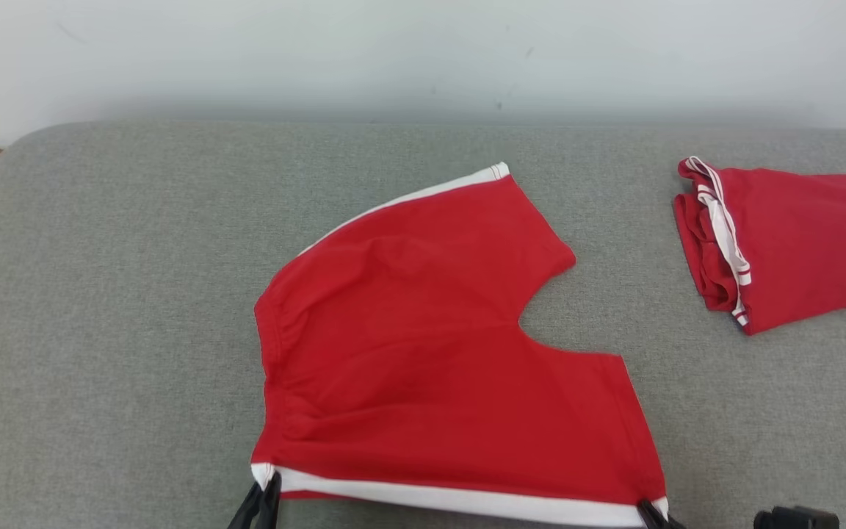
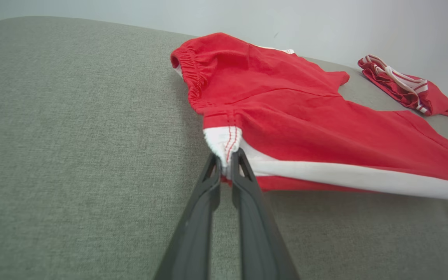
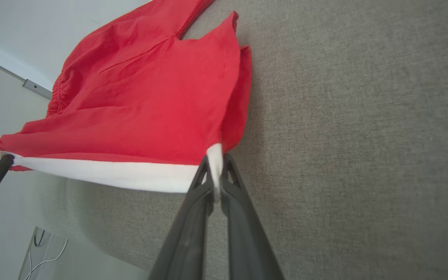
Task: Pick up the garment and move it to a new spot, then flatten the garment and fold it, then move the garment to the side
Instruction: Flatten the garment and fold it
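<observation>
**Two grippers, one pair of shorts pinned by its near edge**

One pair of red fabric shorts [image 1: 430, 345] with white side stripes lies spread on the grey woven padded surface [image 1: 100, 294], roughly in the middle and toward the near edge. Two white stripes show on it: one along the far leg, one along the near side.

The left gripper [image 2: 226, 159] has its two dark fingers pressed together on the white corner at the waistband end of the near stripe. The right gripper [image 3: 215, 163] is clamped in the same way on the white corner at the leg-hem end. The stripe runs stretched between the two grippers, and in both wrist views it sits a little above the surface with shadow under it. The rest of the shorts lie on the surface.

A second red garment [image 1: 797, 242] with white trim lies folded, well apart, at the far right. A pale wall [image 1: 393, 59] rises behind. A small black object [image 1: 797, 518] shows at the lower right of the head view; it may be part of the robot, but too little shows to tell
</observation>
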Motion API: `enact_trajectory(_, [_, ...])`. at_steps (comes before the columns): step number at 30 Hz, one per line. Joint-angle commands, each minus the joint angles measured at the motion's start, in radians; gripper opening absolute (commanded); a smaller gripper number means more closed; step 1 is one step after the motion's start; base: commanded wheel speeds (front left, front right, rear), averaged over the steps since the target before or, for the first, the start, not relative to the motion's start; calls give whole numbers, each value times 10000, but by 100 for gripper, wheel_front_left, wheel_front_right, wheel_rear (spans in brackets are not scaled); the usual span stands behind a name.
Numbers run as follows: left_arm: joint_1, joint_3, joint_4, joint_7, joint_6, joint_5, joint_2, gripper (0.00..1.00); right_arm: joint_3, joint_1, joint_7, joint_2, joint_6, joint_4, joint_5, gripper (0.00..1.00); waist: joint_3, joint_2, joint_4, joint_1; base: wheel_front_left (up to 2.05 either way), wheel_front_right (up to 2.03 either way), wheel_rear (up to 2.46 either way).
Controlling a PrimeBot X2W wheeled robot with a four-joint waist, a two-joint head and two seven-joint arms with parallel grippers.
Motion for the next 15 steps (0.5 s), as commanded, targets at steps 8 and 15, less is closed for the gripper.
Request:
enact_trajectory(8, [740, 403, -32, -44, -141, 314, 125, 0, -801, 1437, 1009, 634, -11, -1149, -675, 0, -75, 2, 112, 1, 0, 0, 0])
enact_trajectory(15, [591, 720, -381, -44, -320, 720, -89, 0, -1061, 759, 1019, 1007, -9, -1674, -1006, 0, -72, 2, -36, 1, 0, 0, 0])
